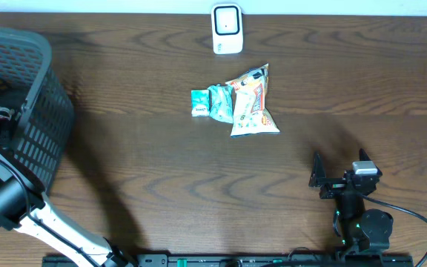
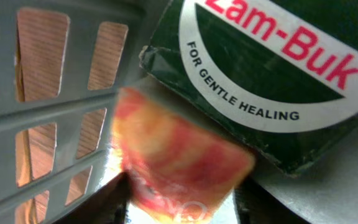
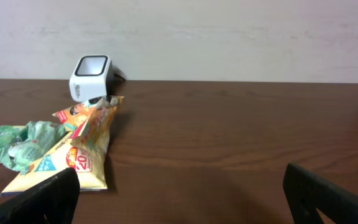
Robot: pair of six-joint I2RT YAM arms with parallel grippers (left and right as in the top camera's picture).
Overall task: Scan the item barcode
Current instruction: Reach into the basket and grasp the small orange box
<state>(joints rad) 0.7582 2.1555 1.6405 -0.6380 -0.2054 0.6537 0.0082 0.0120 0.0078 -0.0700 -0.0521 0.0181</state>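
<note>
Inside the basket (image 1: 28, 111) room is tight. Its slotted wall (image 2: 55, 118) closes the left side, a green box (image 2: 260, 81) fills the upper right, and a red-yellow pack (image 2: 179, 162) crowds the left gripper (image 2: 179, 214). On the table (image 1: 161, 185), bare wood lies between the right gripper (image 1: 319, 178) and the snack bags (image 1: 252, 104). The bags lie in front of the scanner (image 1: 227, 28), with open table on either side.

Below the white scanner (image 1: 227, 28), a teal packet (image 1: 213, 102) and an orange-yellow bag (image 1: 252, 104); the table (image 1: 161, 170) is dark brown wood grain.
</note>
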